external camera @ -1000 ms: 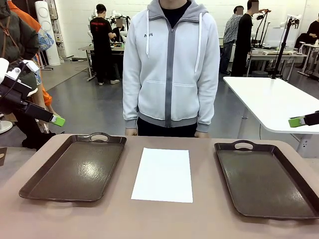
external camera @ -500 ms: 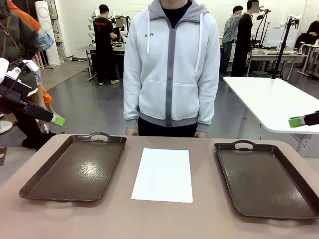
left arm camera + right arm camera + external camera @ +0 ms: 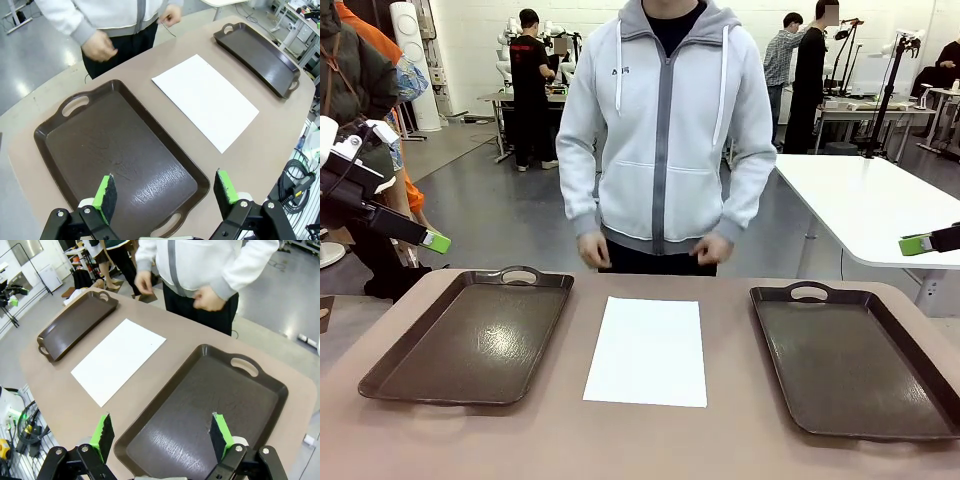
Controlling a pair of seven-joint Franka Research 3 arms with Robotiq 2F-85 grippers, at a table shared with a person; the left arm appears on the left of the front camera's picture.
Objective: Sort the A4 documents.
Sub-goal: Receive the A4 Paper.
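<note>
The left gripper (image 3: pixel 166 189) has its jaws wide apart and holds nothing. In its wrist view the green pads (image 3: pixel 106 192) hang above the near end of the left tray (image 3: pixel 115 145) and do not touch it. The right gripper (image 3: pixel 161 432) is spread just as wide, also with nothing between the fingers, and it hangs above the right tray (image 3: pixel 210 400). In the front view both grippers are at the outer edges of the picture, raised above the table (image 3: pixel 730 440) and well apart from the paper. The A4 documents (image 3: pixel 646 350) lie flat on the table between the two dark brown trays and touch neither of them, with a short edge toward the person. They look like one white, blank rectangle, and I cannot tell how many sheets are there. At the far side stands a person in a pale grey hooded jacket. The person's hand (image 3: pixel 592 250) and the other hand (image 3: pixel 712 250) are held in front of the waist, a little blurred, above the far edge of the table and not touching the paper.
</note>
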